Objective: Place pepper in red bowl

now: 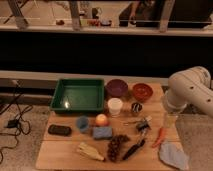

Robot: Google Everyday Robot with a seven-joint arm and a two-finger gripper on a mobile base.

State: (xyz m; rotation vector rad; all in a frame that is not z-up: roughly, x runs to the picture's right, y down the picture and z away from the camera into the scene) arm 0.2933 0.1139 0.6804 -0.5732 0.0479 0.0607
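You have the pepper (pixel 160 136) lying on the tabletop (pixel 65 159) near its right edge, slim and orange-red, tilted with its lower end pointing toward the front. A crumpled grey-blue cloth (pixel 172 155) sits just in front of it and a black-handled utensil (pixel 133 149) lies to its left. The red bowl (pixel 142 91) stands at the back of the tabletop, beside the purple bowl (pixel 116 88) and well apart from the pepper; nothing can be seen in it.

Your white arm (pixel 189 90) comes in from the right, and the tool (pixel 170 120) hangs at its lower end, over the right edge of the tabletop, just behind and to the right of the pepper (whether it is wide or narrow, I cannot tell). It does not appear to be holding anything.

Further left you can see the green tray (pixel 80 95), a white cup (pixel 115 106) and a glowing orange ball (pixel 101 119) beside a blue sponge (pixel 102 132).
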